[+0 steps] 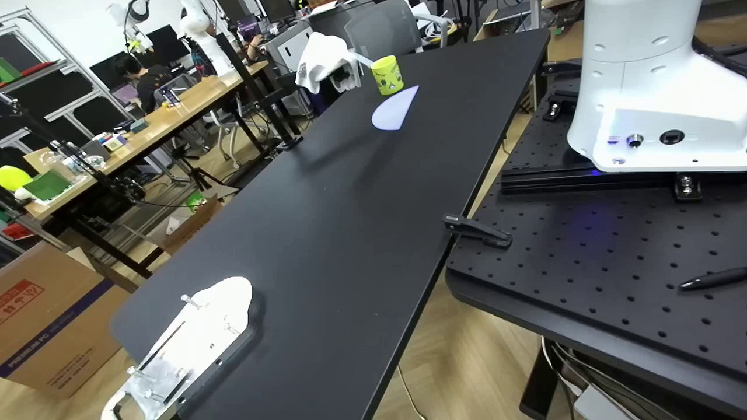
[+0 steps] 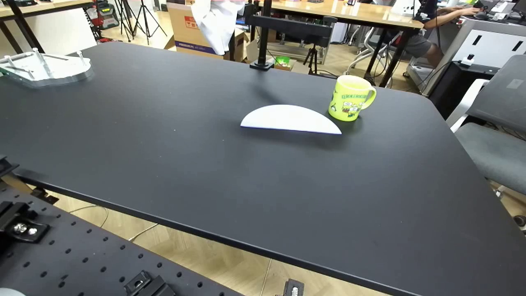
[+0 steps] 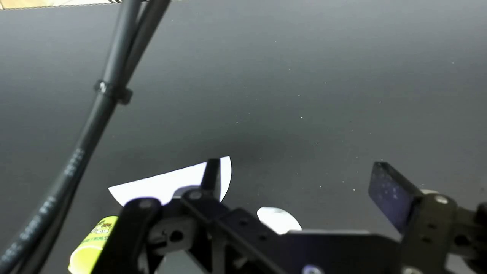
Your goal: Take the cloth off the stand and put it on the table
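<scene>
Jaws wide apart — above table [image 3: 296,87].

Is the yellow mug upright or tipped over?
Upright: in an exterior view the mug stands base down on the table, mouth up.

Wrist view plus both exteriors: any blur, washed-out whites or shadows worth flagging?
Wrist view: jaws look soft in the foreground, white half-disc washed out; an exterior view: cloth bright with little detail; both exterior views: faint, soft-edged shadows on the black table.

Box [image 1: 65,321]: red marking, too blurred to read; mug [image 2: 348,98]: "KEROKERO", rest blurred
</scene>
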Controlling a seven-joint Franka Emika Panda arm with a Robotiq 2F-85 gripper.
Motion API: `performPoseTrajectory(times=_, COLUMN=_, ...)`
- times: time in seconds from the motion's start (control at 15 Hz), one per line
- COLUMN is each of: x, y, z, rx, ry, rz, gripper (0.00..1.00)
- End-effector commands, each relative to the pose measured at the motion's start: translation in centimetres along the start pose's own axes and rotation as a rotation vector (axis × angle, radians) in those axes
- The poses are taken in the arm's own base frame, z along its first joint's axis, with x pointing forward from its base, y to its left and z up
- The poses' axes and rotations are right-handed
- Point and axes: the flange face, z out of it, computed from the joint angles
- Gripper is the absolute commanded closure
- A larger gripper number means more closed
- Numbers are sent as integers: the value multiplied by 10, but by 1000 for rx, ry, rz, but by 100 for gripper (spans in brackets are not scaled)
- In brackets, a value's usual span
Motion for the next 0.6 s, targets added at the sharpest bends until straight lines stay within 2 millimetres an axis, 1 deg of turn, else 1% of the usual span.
performPoseTrajectory(times=0.0, x=0, y=0, z=-1, rx=0, ry=-1, rz=0, gripper=0)
performPoseTrajectory(times=0.33, x=0, y=0, z=-1, rx=0, ry=-1, rz=0, gripper=0)
performPoseTrajectory(times=0.53, x=16, y=8, z=2, rx=-28, ry=43, rz=18, gripper=0)
